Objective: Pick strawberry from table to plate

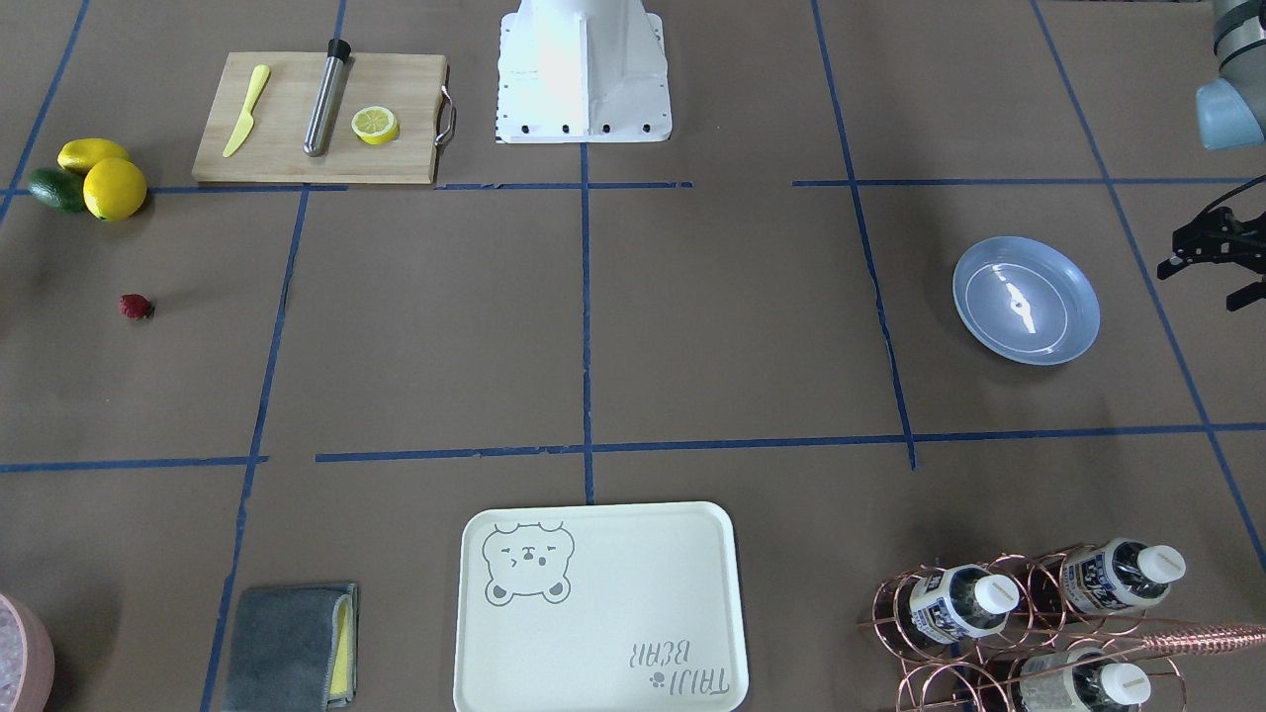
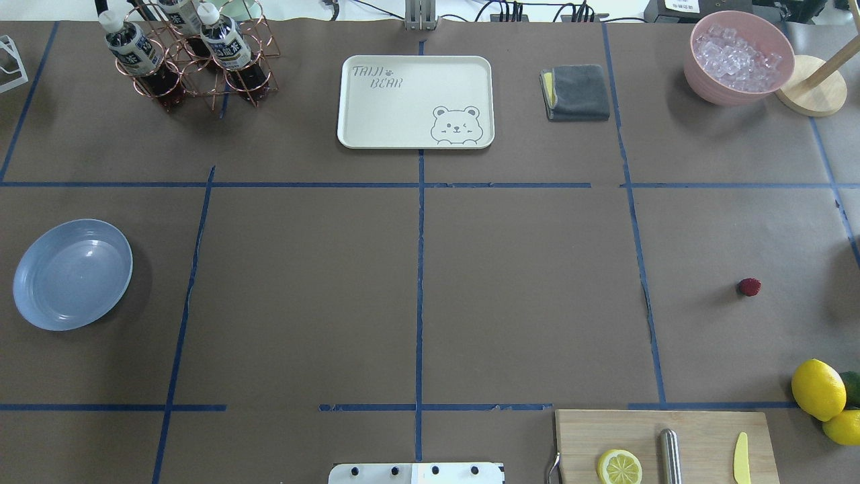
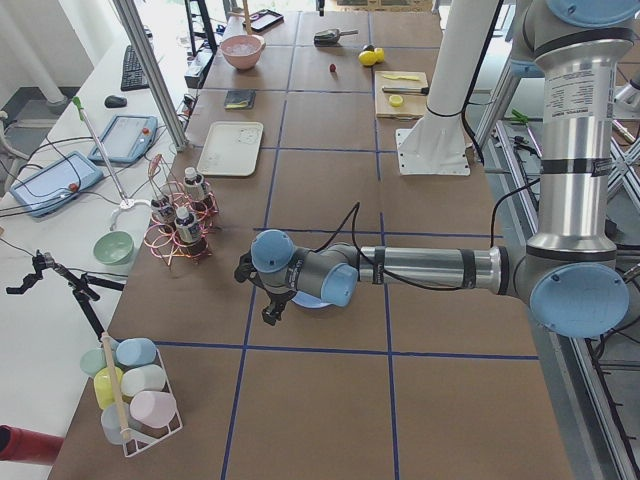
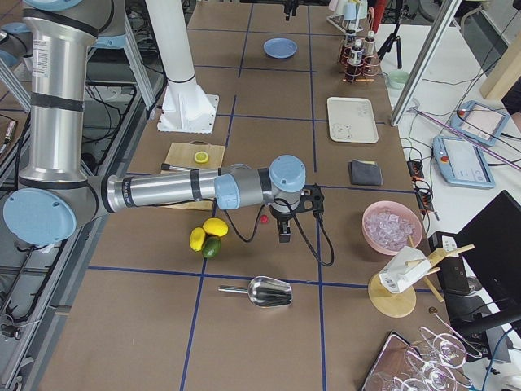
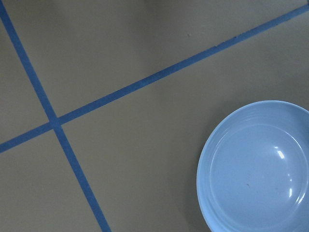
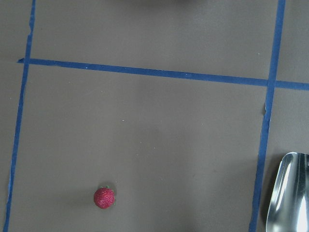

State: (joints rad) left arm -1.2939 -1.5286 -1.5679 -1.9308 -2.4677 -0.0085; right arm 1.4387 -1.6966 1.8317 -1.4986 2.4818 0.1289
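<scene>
The strawberry [image 1: 135, 307] is a tiny dark-red berry lying on the brown-paper table [image 1: 692, 326], on the robot's right side [image 2: 749, 287]. In the right wrist view the strawberry [image 6: 104, 197] sits low and left of centre. The light-blue plate [image 1: 1026, 300] rests empty on the robot's left side [image 2: 72, 273] and fills the lower right of the left wrist view [image 5: 256, 169]. My left gripper [image 1: 1199, 287] hovers just beside the plate, open and holding nothing. My right gripper [image 4: 284, 236] hangs over the table close to the strawberry [image 4: 264, 218]; it is open.
A wooden cutting board [image 1: 287, 148] carries a half lemon, a yellow knife and a steel rod. Lemons and a lime [image 1: 94, 178] lie near the strawberry. A metal scoop [image 6: 289, 193], bear tray [image 2: 376, 121], grey cloth [image 2: 576, 93], bottle rack [image 2: 195, 60] and ice bowl [image 2: 712, 94] stand further off.
</scene>
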